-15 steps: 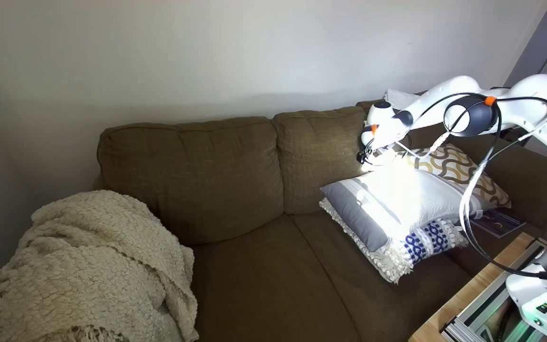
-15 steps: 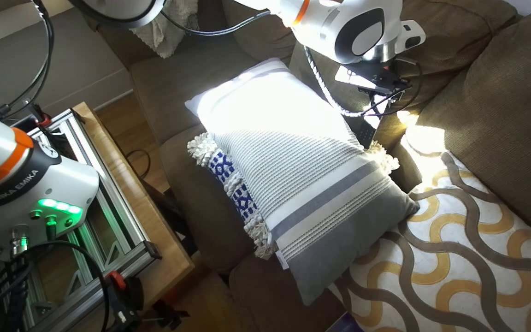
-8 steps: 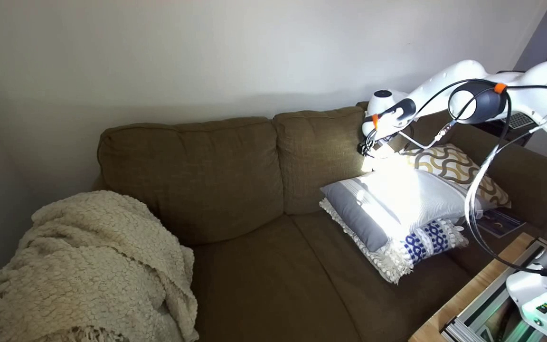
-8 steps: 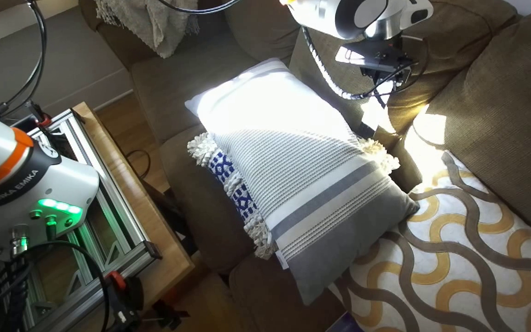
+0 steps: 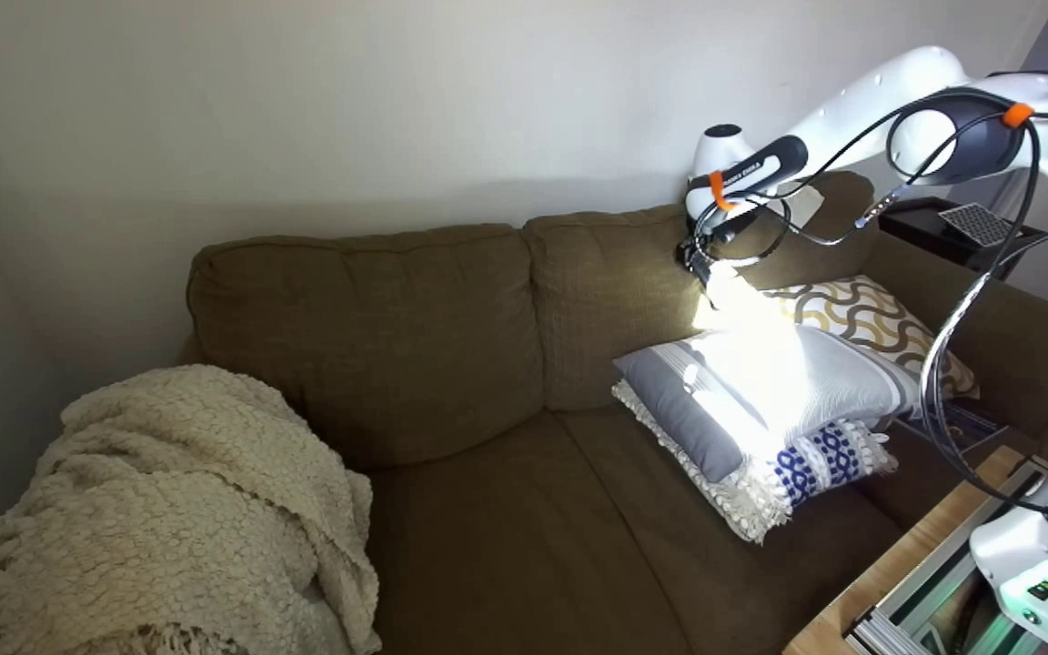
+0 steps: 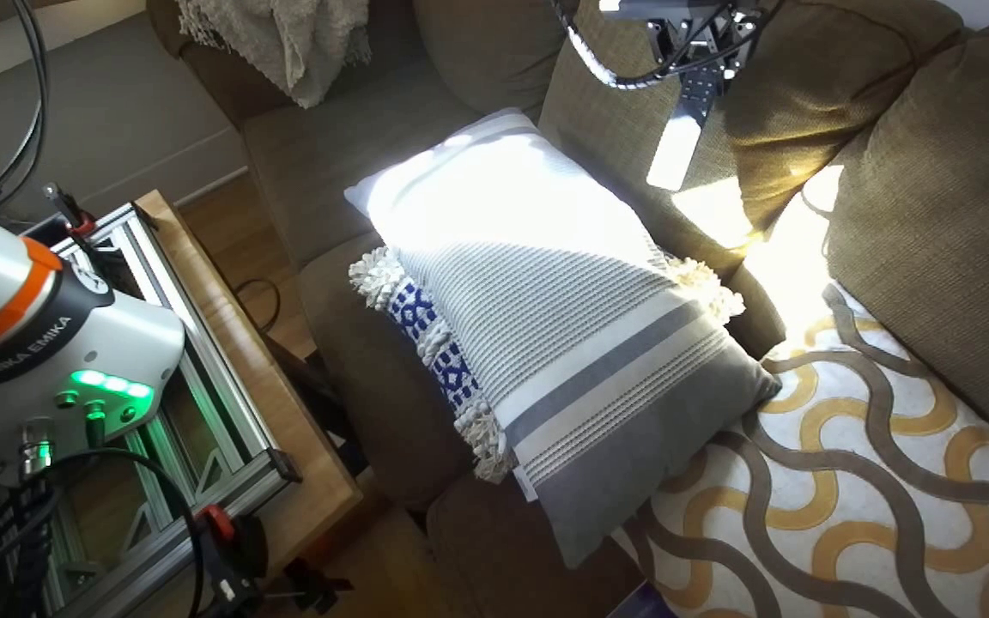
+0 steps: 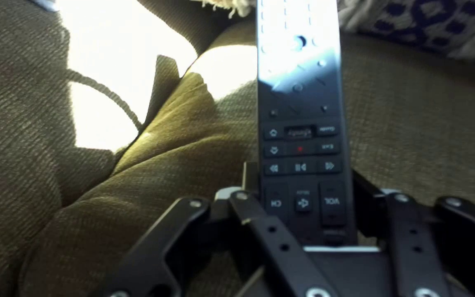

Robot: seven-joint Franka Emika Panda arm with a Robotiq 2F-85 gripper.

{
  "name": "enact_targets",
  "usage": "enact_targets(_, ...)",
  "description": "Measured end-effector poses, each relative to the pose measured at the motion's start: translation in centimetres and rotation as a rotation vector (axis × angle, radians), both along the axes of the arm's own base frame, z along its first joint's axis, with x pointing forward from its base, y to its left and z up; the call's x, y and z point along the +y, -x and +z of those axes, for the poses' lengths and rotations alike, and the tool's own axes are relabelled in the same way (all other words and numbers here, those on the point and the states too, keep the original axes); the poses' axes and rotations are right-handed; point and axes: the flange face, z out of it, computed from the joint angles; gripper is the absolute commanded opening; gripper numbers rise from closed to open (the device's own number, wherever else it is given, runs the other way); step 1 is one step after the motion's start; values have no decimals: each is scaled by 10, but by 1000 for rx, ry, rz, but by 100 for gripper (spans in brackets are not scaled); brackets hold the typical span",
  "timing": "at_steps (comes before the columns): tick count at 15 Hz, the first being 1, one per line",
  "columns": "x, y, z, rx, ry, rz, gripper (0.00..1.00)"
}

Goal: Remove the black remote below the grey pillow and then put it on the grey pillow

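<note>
Black TV remote point(image 7: 301, 119) is clamped by its volume-key end in the gripper point(image 7: 306, 185), held up beside the grey striped pillow point(image 6: 580, 326), apart from it. Removal looks done; left: bring over, lower, release on top.

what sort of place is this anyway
Probably a living room: a brown sofa, a cream blanket draped over one end, and a black remote marked CH and VOL.

We are seeing the black TV remote point(image 7: 302, 119) cut off at the wrist view's top edge and, left of centre in an exterior view, a blue-patterned pillow point(image 6: 453, 374) mostly covered.
</note>
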Motion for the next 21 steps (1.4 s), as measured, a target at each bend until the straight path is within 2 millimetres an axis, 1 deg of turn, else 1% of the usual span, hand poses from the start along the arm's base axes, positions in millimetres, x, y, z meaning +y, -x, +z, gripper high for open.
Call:
enact_targets(2,24,6,13,66,-60,-8,23)
enact_targets(4,47,16,20,144,-131,-10,23)
enact_targets(6,68,27,23,222,-209,-18,23)
enact_targets(8,82,40,22,303,-274,-43,23)
enact_targets(10,88,54,15,373,-310,-95,23)
enact_targets(12,90,68,4,430,-337,-152,23)
enact_targets(17,88,101,-31,520,-374,-255,23)
enact_targets(21,84,122,-52,567,-360,-322,23)
